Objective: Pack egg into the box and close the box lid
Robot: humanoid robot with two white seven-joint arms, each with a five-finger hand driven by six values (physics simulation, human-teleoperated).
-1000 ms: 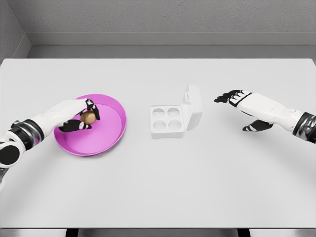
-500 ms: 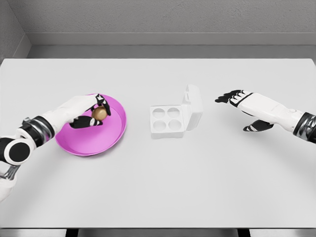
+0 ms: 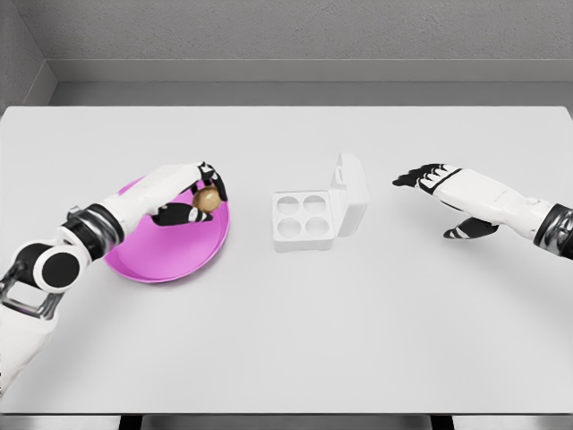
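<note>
egg (image 3: 208, 199) is sitting pinched in the left hand (image 3: 199, 193), fingers curled around it, above the right side of the pink plate (image 3: 161, 264) — the open box (image 3: 304, 218) is lying well off to that hand's right, four cups empty, lid (image 3: 351, 193) standing up on its far side. carrying it well is meaning keeping the pinch firm, crossing level, and lowering straight into a near cup — not nudging the light box. right hand (image 3: 434, 184) is hovering flat and spread, holding nothing, beyond the lid.
</note>
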